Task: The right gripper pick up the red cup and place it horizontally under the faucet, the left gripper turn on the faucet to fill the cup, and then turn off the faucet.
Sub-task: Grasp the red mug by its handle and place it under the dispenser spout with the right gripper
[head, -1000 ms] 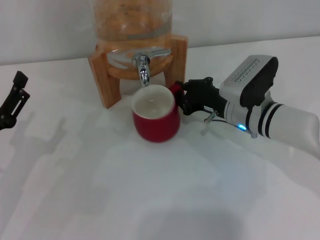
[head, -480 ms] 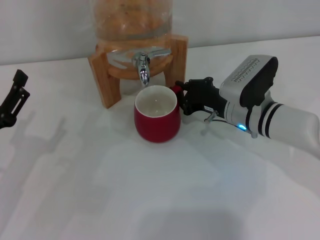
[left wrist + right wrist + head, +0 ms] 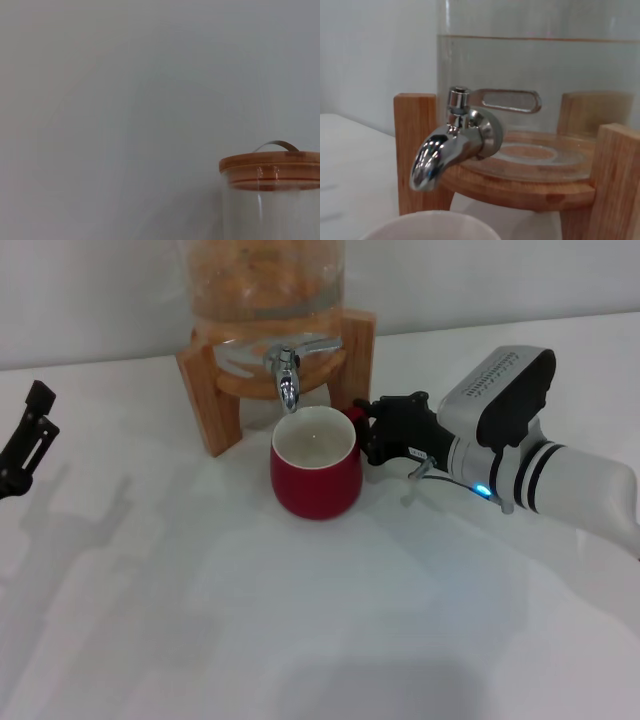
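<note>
Nudging rightward under the faucet spout, the red cup is sitting upright near the tabletop's far edge, its handle pinched by the right gripper, nearly ready for filling, while the left gripper is waiting at the left edge.

1. Soft, even, fairly bright light; faint grey shadows lie on the white table in front of the red cup.
2. Bright highlights glint on the faucet.
3. The cup's rim below the faucet is blurred.
</note>
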Controlling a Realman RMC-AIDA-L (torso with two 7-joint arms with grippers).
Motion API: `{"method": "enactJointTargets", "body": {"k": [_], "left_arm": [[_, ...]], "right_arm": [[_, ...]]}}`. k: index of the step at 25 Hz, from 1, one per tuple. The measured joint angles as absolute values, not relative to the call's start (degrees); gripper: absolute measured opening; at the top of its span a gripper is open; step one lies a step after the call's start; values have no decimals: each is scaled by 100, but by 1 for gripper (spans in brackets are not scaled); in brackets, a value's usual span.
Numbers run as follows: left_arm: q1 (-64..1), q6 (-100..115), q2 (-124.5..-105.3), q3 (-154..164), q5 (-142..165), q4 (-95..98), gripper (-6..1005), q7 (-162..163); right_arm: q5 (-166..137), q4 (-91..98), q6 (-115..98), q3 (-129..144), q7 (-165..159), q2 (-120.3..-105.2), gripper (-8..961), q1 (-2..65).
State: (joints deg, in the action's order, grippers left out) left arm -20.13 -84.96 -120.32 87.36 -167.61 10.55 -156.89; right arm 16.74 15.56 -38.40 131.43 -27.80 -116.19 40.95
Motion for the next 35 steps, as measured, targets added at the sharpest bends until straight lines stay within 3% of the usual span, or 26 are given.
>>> {"method": "enactJointTargets", "body": {"k": [25, 30, 35], "left_arm": [[-2011, -8487, -12032, 8736, -16761, 1064, 852, -15688], [-2021, -8488, -12032, 8736, -16761, 1064, 852, -15688], [-2022, -8489, -12032, 8736, -16761, 1064, 852, -15689]], "right_arm": [[1643, 1626, -3817, 13173, -2754, -11620, 182, 4105], [1651, 1612, -3792, 13145, -2752, -11620, 252, 4104], [1686, 1611, -3747, 13113, -2751, -11619, 253, 4109]]}}
